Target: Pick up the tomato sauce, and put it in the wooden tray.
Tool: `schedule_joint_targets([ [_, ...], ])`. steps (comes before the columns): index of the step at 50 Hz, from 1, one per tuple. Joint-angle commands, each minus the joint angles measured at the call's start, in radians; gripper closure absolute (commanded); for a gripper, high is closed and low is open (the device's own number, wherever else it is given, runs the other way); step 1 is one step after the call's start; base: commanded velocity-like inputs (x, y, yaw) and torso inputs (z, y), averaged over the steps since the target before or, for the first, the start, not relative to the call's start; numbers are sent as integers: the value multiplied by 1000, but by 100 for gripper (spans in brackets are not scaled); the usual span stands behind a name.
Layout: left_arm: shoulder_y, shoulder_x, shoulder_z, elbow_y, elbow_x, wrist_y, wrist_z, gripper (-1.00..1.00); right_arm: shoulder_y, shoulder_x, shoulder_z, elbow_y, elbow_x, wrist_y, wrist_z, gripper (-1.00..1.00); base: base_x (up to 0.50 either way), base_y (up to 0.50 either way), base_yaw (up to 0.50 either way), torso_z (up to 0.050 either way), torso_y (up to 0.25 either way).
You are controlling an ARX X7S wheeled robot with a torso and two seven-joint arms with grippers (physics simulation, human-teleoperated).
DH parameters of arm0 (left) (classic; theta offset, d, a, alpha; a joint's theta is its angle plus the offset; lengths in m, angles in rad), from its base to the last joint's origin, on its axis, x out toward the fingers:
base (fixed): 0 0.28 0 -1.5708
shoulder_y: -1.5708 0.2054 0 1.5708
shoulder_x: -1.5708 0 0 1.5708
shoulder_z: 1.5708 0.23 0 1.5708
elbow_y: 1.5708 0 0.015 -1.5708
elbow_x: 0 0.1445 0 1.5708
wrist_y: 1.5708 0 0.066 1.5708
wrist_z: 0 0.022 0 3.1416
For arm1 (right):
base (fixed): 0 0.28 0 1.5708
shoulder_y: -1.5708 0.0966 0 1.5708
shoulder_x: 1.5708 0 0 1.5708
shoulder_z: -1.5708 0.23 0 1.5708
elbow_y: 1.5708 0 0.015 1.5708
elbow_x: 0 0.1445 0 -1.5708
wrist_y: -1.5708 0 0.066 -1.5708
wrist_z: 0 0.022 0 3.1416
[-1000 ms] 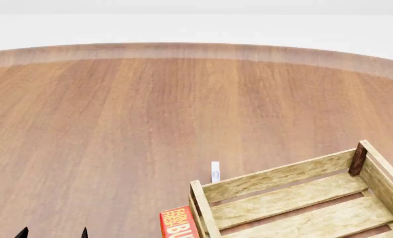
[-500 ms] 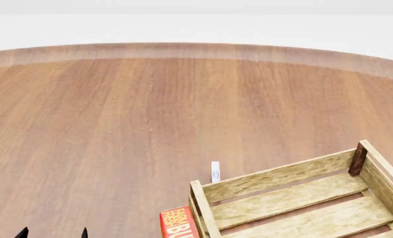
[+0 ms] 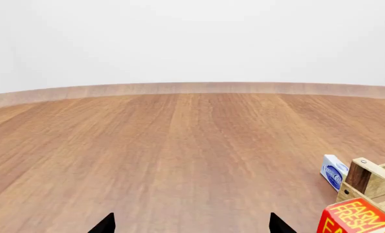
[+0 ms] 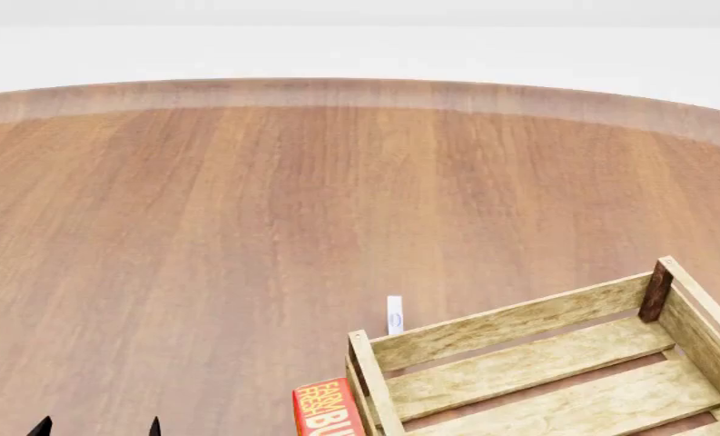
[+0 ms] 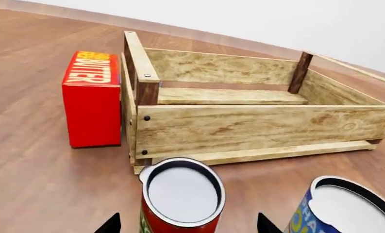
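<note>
In the right wrist view the tomato sauce (image 5: 179,199), a red can with a silver-white top, stands upright on the floor-like wooden surface. It sits between the two dark fingertips of my right gripper (image 5: 188,225), which is open around it without touching. Just beyond it stands the wooden tray (image 5: 244,128), empty; it also shows in the head view (image 4: 541,363) and at the edge of the left wrist view (image 3: 367,177). My left gripper (image 3: 191,224) is open and empty over bare wood; its tips show in the head view (image 4: 97,425).
A red butter box (image 5: 92,99) stands against the tray's end, also in the head view (image 4: 326,411) and the left wrist view (image 3: 357,221). A blue-and-yellow can (image 5: 341,206) stands beside the tomato sauce. A small white-and-blue box (image 4: 395,315) stands behind the tray.
</note>
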Motion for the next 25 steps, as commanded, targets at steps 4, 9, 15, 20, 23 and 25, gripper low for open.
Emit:
schedule_joint_targets([
  [4, 2, 11, -10, -4, 17, 20, 12, -100, 76, -32, 13, 54, -27, 56, -8, -100, 0, 0, 0, 0, 0],
  [9, 1, 10, -8, -5, 15, 21, 10, -100, 91, -35, -1, 72, -47, 67, -8, -100, 0, 0, 0, 0, 0],
  [15, 1, 8, -6, -5, 13, 22, 8, -100, 101, -35, -6, 90, -44, 70, -8, -100, 0, 0, 0, 0, 0],
  [20, 0, 6, -4, -5, 12, 22, 6, -100, 113, -37, -6, 105, -29, 76, -12, -100, 0, 0, 0, 0, 0],
  [23, 0, 6, -3, -5, 11, 23, 5, -100, 116, -37, -6, 108, -25, 78, -12, -100, 0, 0, 0, 0, 0],
  [25, 0, 5, -2, -5, 10, 23, 4, -100, 115, -36, -6, 106, -22, 79, -12, -100, 0, 0, 0, 0, 0],
])
